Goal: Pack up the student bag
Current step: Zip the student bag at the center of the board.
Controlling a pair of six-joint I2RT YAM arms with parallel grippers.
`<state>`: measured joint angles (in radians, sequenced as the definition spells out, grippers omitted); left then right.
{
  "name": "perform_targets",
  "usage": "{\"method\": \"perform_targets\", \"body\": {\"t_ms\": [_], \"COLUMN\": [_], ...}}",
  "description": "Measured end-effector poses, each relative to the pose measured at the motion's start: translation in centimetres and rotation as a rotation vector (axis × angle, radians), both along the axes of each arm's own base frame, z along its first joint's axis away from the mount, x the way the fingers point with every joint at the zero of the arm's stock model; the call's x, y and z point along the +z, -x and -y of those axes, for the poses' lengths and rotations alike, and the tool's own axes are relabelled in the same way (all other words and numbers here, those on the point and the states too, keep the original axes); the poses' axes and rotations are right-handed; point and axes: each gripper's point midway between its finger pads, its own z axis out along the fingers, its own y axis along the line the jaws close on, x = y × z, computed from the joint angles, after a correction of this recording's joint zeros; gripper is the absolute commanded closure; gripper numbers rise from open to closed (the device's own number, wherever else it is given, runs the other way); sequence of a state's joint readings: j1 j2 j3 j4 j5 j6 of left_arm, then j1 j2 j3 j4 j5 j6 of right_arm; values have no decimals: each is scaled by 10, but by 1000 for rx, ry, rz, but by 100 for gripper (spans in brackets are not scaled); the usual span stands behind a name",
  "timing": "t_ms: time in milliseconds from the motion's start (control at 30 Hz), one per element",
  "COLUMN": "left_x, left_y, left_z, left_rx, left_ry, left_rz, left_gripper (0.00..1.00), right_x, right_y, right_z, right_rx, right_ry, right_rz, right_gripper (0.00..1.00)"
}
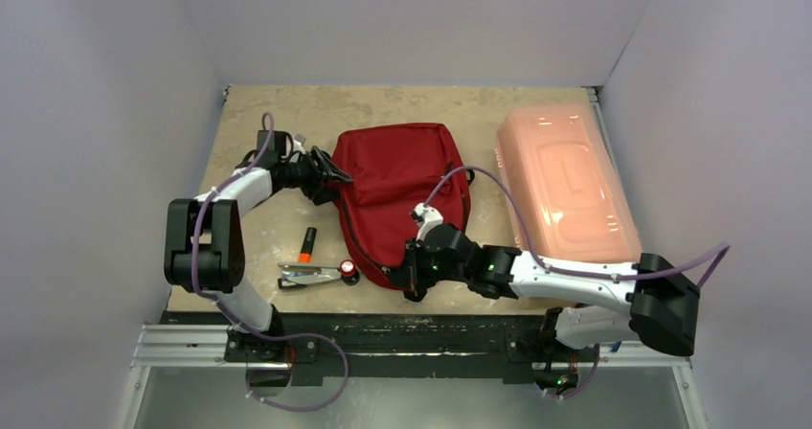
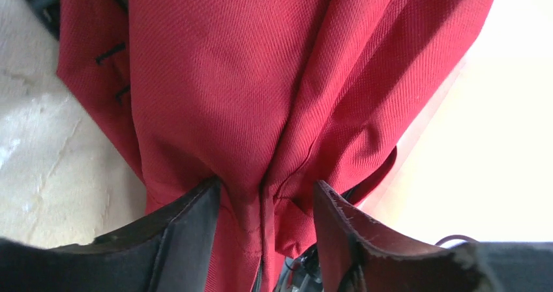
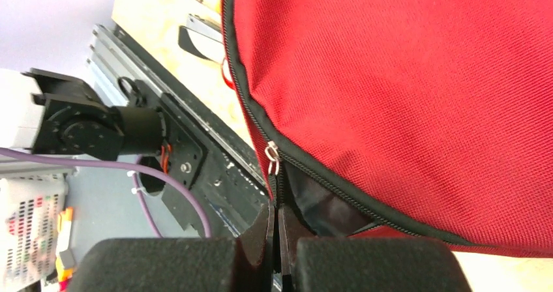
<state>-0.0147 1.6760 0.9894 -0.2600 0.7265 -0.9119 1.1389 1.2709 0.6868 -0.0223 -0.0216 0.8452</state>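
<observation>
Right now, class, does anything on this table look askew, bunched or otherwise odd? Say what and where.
The student bag is rumpled: its left edge is gathered into a fold between the left hand's parted fingers. Its near zipper gapes slightly where the right hand pinches it.

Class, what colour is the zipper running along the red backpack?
Black; the zipper shows best in the right wrist view.
</observation>
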Motion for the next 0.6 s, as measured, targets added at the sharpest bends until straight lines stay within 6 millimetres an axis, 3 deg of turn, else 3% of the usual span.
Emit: {"method": "perform_targets", "body": {"t_ms": [100,233,400,500,600], "left_x": [10,43,78,82,69], "left_y": [9,38,95,141,175], "left_z": [-4,-10,3,23,30], "left_rx": [12,25,-9,-56,-57], "left_ry": [-21,-78,-140,-152,-155], "left_rz": [10,33,50,16,-70], "left_gripper": [40,40,42,43,42], "right_x": [16,39,57,56,50], "right_y": [-6,-14,-22,-23,-23], "right_z": [1,-10,-18,-20,-18], "right_rx": [-17,-13,-5,4,11], "right_ry": [-18,-44,-48,-33,-12], "right_rz": [37,82,129,136,138], "right_gripper": [100,100,100,100,100]}}
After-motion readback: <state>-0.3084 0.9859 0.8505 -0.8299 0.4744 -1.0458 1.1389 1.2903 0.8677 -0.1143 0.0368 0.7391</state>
